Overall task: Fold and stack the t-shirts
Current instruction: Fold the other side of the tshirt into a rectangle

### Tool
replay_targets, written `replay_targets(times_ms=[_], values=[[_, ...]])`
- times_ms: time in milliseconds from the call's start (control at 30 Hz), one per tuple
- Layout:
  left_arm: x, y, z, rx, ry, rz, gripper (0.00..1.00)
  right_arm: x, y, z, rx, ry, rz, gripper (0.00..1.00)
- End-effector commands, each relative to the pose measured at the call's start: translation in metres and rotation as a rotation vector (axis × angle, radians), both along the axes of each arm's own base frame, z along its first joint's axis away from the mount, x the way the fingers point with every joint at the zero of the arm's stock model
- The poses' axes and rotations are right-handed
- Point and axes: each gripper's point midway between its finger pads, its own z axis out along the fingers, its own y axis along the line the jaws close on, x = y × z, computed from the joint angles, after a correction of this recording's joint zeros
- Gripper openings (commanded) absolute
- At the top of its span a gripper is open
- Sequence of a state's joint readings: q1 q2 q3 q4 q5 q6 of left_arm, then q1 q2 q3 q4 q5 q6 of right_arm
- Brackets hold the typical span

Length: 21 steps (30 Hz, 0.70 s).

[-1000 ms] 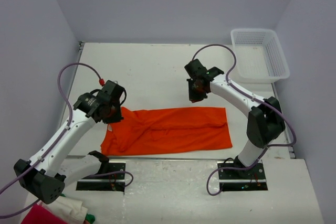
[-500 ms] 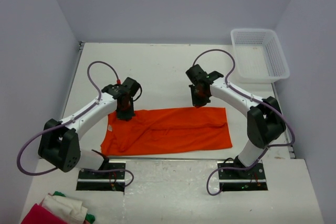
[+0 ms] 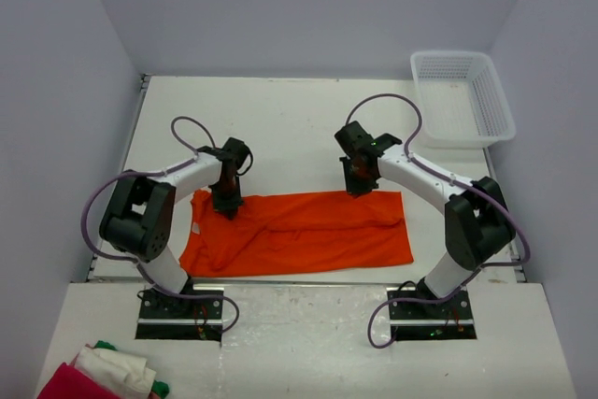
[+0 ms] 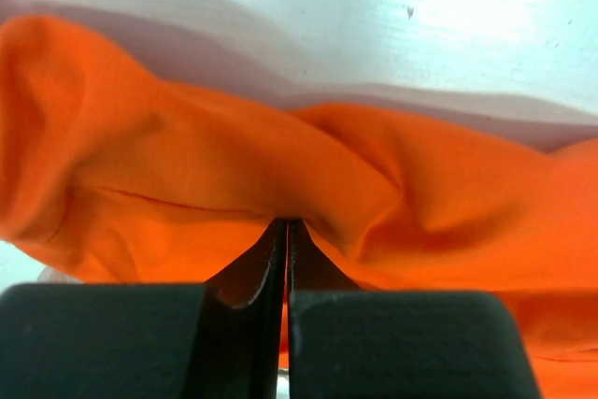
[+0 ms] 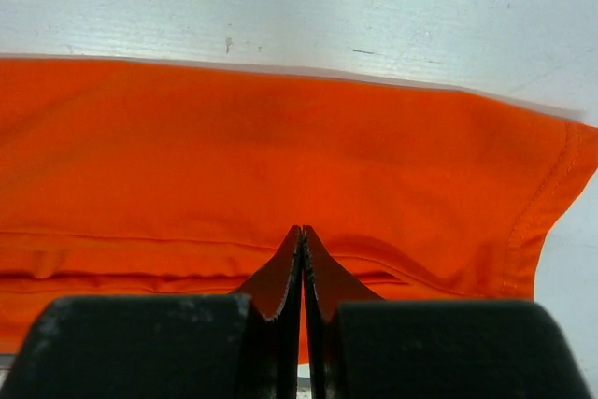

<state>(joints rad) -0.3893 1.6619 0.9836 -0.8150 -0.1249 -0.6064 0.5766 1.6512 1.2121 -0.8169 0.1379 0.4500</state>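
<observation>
One bright orange t-shirt [image 3: 299, 233] lies folded into a long band across the near part of the table. My left gripper [image 3: 227, 201] is at its far left edge. In the left wrist view the jaws are shut, with the orange cloth [image 4: 187, 175] bunched up at the gripper [image 4: 287, 223]. My right gripper [image 3: 359, 184] is at the far edge right of centre. In the right wrist view the jaws are shut, with the tips of the gripper [image 5: 300, 231] above the shirt [image 5: 280, 147], where a small ridge rises beside them.
A white plastic basket [image 3: 462, 96] stands at the back right corner. A red, white and green cloth pile [image 3: 103, 376] lies at the bottom left, off the table. The shirt's near edge runs close to the table's front edge [image 3: 299, 279].
My left arm swung in from the left and its gripper came down onto the shirt's far left edge. My right gripper moved slightly right and down toward the shirt's far edge.
</observation>
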Motion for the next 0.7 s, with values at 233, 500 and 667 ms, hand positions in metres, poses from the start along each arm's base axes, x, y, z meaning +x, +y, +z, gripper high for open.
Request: replay_targets(times_ms=[233, 500, 667], values=[[0.038, -0.003, -0.025, -0.038, 0.018, -0.015, 0.00, -0.011, 0.010, -0.025, 0.075, 0.032, 0.001, 0.00], [0.078, -0.001, -0.018, -0.013, -0.003, -0.021, 0.00, -0.019, 0.006, -0.060, 0.036, 0.105, -0.055, 0.00], [0.112, 0.000, -0.016, -0.038, -0.019, -0.002, 0.00, -0.024, 0.002, -0.077, 0.008, 0.140, -0.072, 0.00]])
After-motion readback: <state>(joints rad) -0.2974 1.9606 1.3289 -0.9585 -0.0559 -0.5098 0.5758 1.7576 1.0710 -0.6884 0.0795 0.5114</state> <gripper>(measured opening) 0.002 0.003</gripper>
